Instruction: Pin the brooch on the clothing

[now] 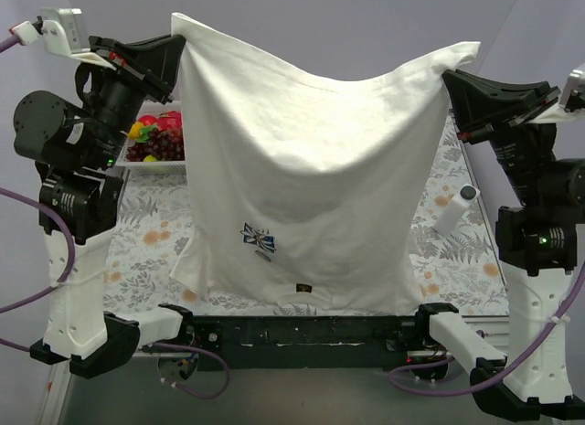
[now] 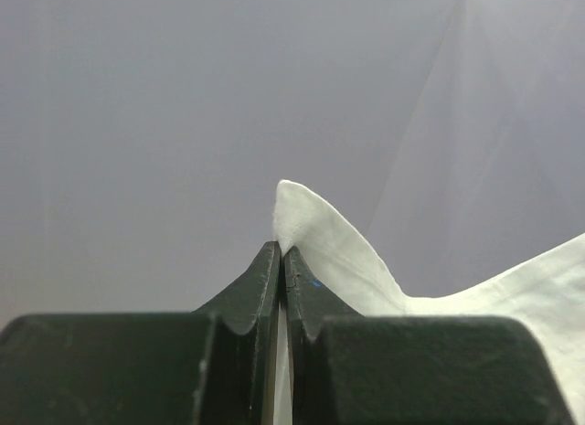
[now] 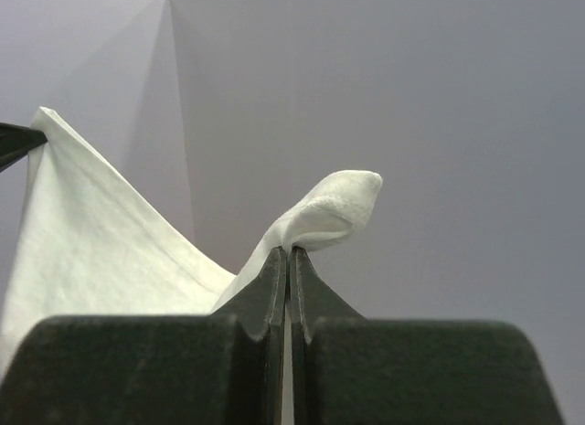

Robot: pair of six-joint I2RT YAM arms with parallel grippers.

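The white T-shirt (image 1: 311, 169) hangs in the air, stretched between my two grippers, upside down with its blue-and-silver brooch and black neck label (image 1: 299, 289) near the bottom. My left gripper (image 1: 175, 41) is shut on its upper left corner, seen as a white tip (image 2: 306, 228) above my left gripper (image 2: 281, 251). My right gripper (image 1: 450, 78) is shut on the upper right corner, a folded white tip (image 3: 334, 210) above my right gripper (image 3: 289, 253). I see the brooch on the shirt.
A white tray (image 1: 151, 162) with fruit, including dark grapes (image 1: 160, 146), stands at the back left behind the shirt. A small white cylinder (image 1: 455, 208) stands on the floral tablecloth (image 1: 146, 233) at the right. The shirt's lower edge rests near the table's front edge.
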